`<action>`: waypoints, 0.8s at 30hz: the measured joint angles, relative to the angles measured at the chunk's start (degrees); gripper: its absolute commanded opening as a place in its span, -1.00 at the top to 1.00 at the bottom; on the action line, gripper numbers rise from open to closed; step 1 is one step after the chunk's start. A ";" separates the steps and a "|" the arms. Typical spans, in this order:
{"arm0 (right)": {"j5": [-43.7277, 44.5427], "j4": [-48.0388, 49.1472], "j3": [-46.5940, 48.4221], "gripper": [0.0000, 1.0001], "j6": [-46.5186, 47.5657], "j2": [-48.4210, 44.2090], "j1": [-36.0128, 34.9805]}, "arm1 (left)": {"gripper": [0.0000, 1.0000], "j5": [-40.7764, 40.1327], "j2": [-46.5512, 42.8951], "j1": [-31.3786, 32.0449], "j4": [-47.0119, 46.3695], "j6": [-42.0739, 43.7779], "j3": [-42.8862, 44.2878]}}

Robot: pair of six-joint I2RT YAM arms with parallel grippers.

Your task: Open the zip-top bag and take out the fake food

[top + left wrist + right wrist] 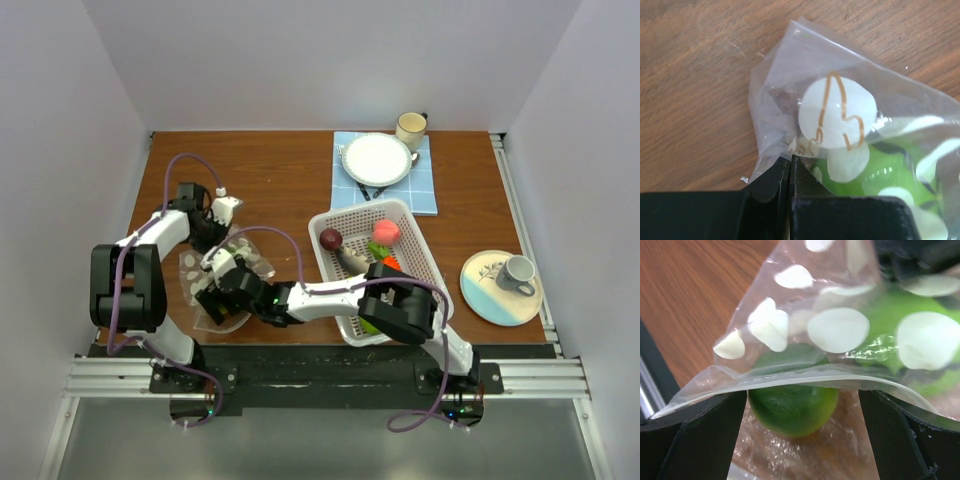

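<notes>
1. Bag (226, 282): clear floppy plastic with white dots and green print. Crumpled on the near left of the table (280, 180). One corner pinched flat in the left wrist view. Mouth open, upper lip arching over the apple.
2. Apple (792, 407): green, glossy, round. Inside the bag on the lower film, just behind the lip.
3. Purple piece (331, 239), pink peach (386, 231), orange carrot (391, 263): out of the bag, in the basket (365, 210). Purple at far left, peach beside it to the right, carrot nearer.

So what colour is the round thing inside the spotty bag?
The round fruit is green, clearest in the right wrist view.
</notes>
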State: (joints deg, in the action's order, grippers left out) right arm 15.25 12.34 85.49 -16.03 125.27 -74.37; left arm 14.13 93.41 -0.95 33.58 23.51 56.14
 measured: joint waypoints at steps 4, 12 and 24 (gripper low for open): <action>3.48 -1.70 4.76 -0.98 2.01 3.63 -1.88 | 1.00 0.24 0.00 0.02 0.20 0.00 -0.04; 4.61 -3.98 5.22 -0.83 2.16 6.36 -2.82 | 1.00 0.26 -0.42 0.02 1.07 0.04 -0.11; 4.94 -2.43 -9.99 -0.30 1.95 -7.15 -1.79 | 1.00 -1.11 -0.17 -0.02 0.96 0.11 -0.52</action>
State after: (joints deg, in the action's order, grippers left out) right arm 20.18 9.91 75.50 -14.09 118.13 -76.16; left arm 13.02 93.23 -0.97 34.54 23.62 55.61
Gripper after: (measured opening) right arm 0.727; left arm 0.021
